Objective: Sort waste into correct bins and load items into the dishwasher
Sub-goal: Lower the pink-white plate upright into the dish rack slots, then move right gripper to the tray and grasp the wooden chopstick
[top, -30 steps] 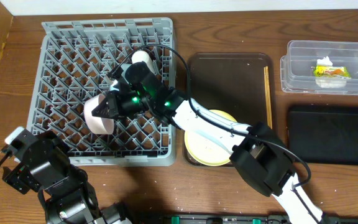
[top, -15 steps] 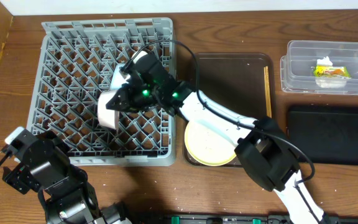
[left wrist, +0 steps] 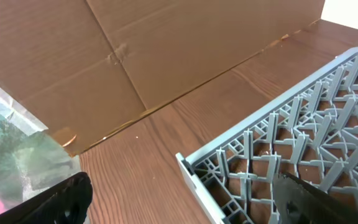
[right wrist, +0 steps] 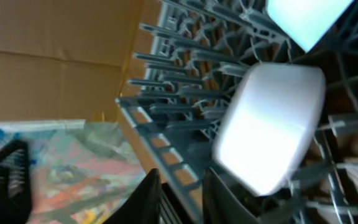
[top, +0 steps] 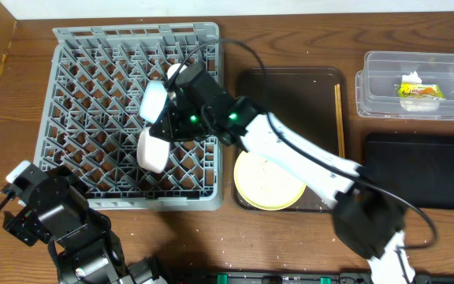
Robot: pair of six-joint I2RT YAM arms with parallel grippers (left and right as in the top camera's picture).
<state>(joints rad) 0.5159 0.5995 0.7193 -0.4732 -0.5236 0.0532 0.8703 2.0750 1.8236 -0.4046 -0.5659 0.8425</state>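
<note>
Leaning on edge between the upright pegs, the pale pink round bowl (top: 152, 150) sits near the middle of the large square grey plastic dish rack (top: 132, 33). A light blue bowl (top: 154, 99) stands just beside it, racked the same way, a little further back.

The right gripper (right wrist: 179, 186) hovers right at the pink bowl's upper rim. In the wrist view its two dark fingers stand slightly apart with only rack showing in the gap, so I judge the bowl is let go. One fingertip looks almost in contact with the bowl's edge.

That closeness is the main hazard. A sideways or twisting retreat could hook the rim, drag the bowl out of its slot or tip it against the blue bowl. Whether the pegs truly cradle the pink bowl cannot be told from these views, and if they do not, it may topple flat once unsupported. A straight lift clear of the pegs looks safest.

Further out, the right arm spans the larger yellow round plate (top: 268, 183) on the dark brown serving tray (top: 290, 77). A low sweep back could nudge the plate.

The left gripper (left wrist: 182, 196), fingers wide apart and holding nothing, waits at the rack's near corner, well apart from all this.
</note>
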